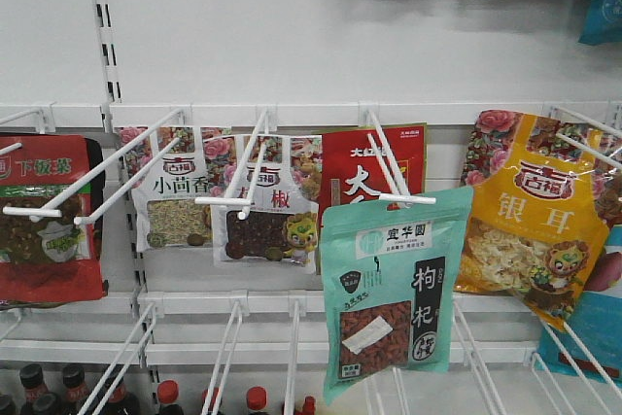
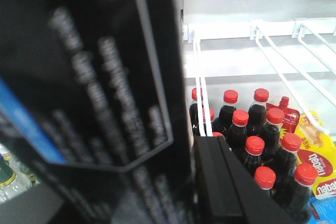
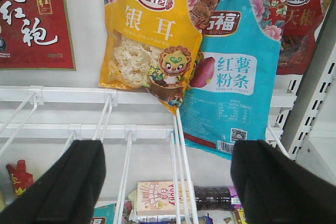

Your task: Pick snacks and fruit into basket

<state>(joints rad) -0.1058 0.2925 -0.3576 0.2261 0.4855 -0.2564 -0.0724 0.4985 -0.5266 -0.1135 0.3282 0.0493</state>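
Front view: snack pouches hang from white wire hooks (image 1: 97, 177) on a white shelf back panel (image 1: 292, 36). Left to right across the middle row are a red pouch (image 1: 49, 221) at the left edge, a white pouch (image 1: 173, 199), a second white pouch (image 1: 267, 211) with a clear window, a red lettered pouch (image 1: 374, 167), a teal pouch (image 1: 389, 303) and a yellow pouch (image 1: 535, 216). The teal pouch hangs at the front end of its hook, lower centre-right of the frame, in front of the lower edge of the red lettered pouch. The yellow pouch hangs tilted at the right, with a blue pouch (image 1: 598, 318) partly behind it at the right edge. Red-capped bottles (image 1: 165, 397) stand along the bottom edge. Right wrist view: the right claw (image 3: 170, 153) is spread wide, its two black fingers (image 3: 73, 182) at the lower left and lower right of the frame with nothing between them. The yellow pouch sits upper centre, tilted, overlapping the blue pouch to its right. Left wrist view: a dark flat object (image 2: 89, 77) with blurred pale lettering fills the left half of the frame, very close to the lens. One black finger of the left claw (image 2: 226, 182) shows at lower centre; whether this claw is spread or pinching cannot be determined. Red-capped bottles stand in rows at lower right, with a yellow wafer pack (image 2: 315, 156) beside them at the right edge.
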